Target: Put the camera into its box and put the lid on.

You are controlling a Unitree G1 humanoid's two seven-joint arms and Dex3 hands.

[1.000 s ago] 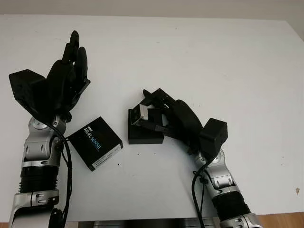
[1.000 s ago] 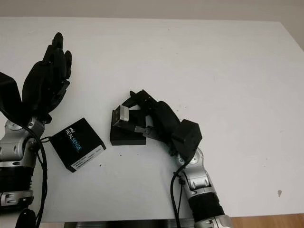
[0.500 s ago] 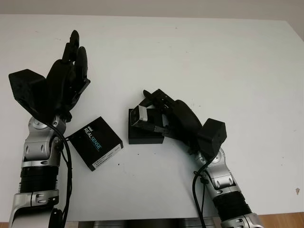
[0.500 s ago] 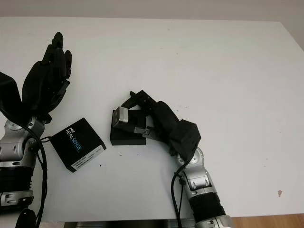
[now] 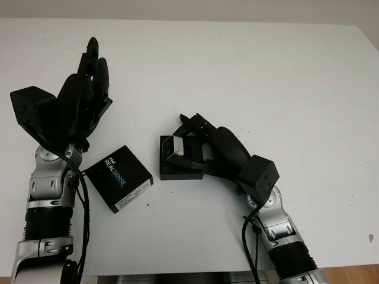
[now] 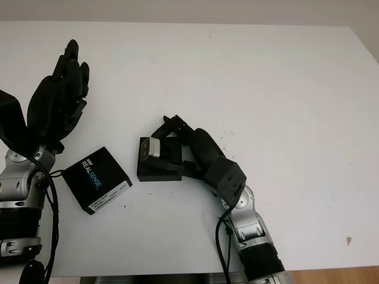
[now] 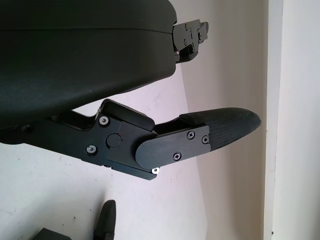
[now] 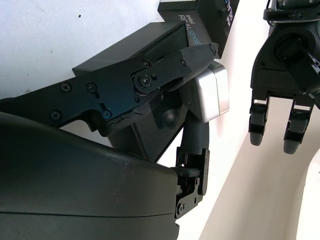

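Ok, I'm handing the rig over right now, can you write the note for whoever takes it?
Right hand: shut on the camera, holding it at the box, mid-table; camera not yet seated.
Left hand: open, raised over the table's left side, holding nothing.
Lid, printed RealSense: lies flat on the table left of the box, apart from it, untouched.
Done: camera picked up and brought to the box.
Left: set the camera down inside, release, then fetch the lid and put it on the box.
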